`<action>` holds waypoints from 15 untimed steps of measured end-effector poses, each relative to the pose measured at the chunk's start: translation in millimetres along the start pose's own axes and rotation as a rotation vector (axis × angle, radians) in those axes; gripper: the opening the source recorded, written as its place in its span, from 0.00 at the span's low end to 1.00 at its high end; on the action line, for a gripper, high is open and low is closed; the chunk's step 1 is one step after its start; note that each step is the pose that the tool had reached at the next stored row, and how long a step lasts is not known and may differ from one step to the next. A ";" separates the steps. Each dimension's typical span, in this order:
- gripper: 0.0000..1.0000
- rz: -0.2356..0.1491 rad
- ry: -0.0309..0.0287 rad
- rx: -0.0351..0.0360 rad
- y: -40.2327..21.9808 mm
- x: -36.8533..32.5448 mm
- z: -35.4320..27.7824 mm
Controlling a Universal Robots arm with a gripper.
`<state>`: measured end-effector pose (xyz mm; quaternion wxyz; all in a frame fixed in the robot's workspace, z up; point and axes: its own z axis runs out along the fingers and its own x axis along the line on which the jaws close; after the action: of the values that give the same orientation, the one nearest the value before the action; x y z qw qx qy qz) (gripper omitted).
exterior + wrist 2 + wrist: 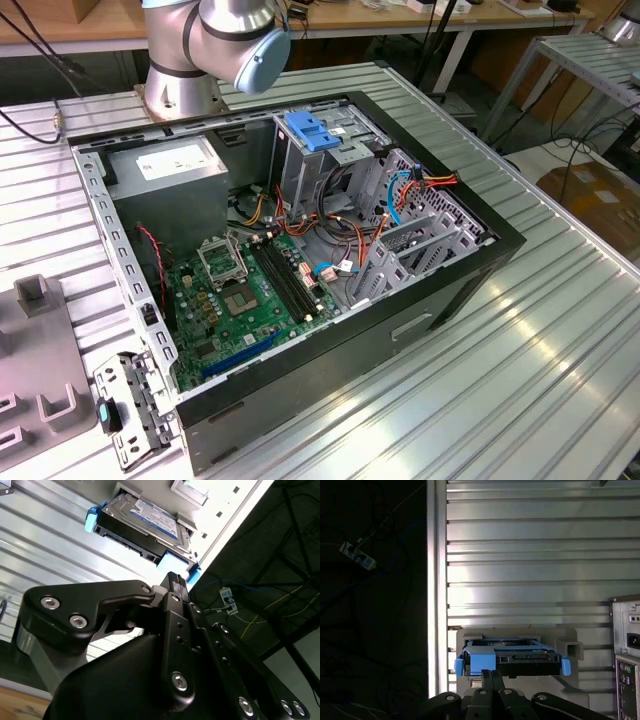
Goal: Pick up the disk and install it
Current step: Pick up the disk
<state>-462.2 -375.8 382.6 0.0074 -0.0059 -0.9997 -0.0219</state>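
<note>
One disk [512, 656] lies ahead of the gripper [492, 673] in the first wrist view, flat on one grey holder [570, 636] that rests on the ribbed metal table [520, 555]. The gripper's two fingers are pressed together with nothing between them. Their tips line up with the disk's near edge in that view; whether they touch it I cannot tell. The disk carries two blue side rails [461, 666] — one to each side of the fingertips. In the second wrist view its white label with the blue band faces up, beyond the tips. Off to one side of the gripper stands the rear of one computer case [625, 655]. The exterior view shows that case open, holding one grey power-supply box [165, 160], one light-blue latch plate [312, 132] and one green motherboard [250, 300].
</note>
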 end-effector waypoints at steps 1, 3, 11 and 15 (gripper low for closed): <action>0.11 -0.007 0.0003 0.0001 0.0 0.0 0.0; 0.11 -0.021 0.0009 0.0003 0.0 0.0 0.0; 0.11 -0.099 0.0043 0.0015 0.0 0.0 0.0; 0.11 -0.133 0.0058 0.0020 0.0 0.0 0.0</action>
<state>-462.2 -375.8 382.5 0.0088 0.0606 -0.9979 -0.0213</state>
